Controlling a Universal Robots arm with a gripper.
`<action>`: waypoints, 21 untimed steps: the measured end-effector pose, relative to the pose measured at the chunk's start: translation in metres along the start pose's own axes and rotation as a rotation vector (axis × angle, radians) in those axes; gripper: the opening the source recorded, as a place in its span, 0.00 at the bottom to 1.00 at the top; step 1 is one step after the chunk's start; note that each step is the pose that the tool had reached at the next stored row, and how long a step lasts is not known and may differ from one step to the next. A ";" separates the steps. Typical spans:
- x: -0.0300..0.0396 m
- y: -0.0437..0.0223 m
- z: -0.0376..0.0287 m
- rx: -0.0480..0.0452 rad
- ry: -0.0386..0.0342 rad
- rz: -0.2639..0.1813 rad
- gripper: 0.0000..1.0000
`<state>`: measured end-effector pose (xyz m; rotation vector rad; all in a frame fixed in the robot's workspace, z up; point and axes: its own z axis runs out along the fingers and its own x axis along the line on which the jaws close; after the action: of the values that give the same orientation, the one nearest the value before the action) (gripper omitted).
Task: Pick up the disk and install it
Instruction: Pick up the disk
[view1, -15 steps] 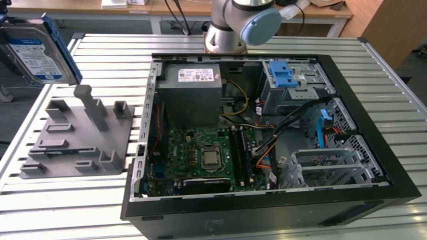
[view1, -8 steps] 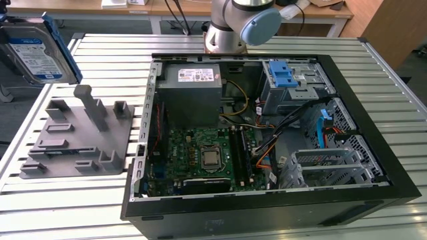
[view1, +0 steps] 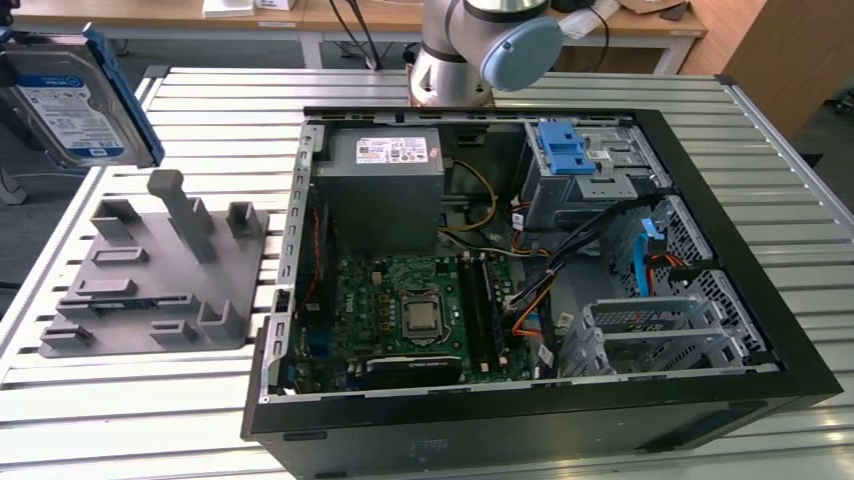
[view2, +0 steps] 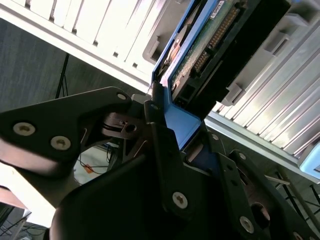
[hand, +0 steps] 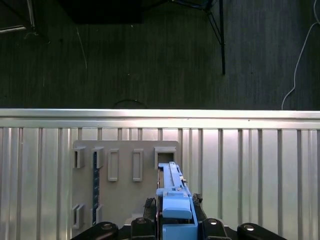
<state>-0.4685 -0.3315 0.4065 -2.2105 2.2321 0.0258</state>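
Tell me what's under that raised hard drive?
In the first wrist view, the disk hangs over a grey slotted fixture on the slatted metal table. The fixture's patch directly beneath is covered by the disk.

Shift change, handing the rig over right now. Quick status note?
Gripper: jaws shut on the disk, clamped on its blue-framed edge.
Disk: held in the air over the grey fixture, at the exterior view's left, outside the open PC case.
Done: pick-up.
Left: install. The disk is not yet in the case.
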 end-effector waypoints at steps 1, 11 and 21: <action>0.0000 0.0000 -0.0018 0.0002 0.0001 0.000 0.37; -0.0004 0.0003 -0.0245 0.0005 0.0015 0.000 0.37; -0.0008 0.0007 -0.0531 0.0006 0.0017 0.000 0.37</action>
<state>-0.4686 -0.3314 0.4596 -2.2110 2.2327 0.0233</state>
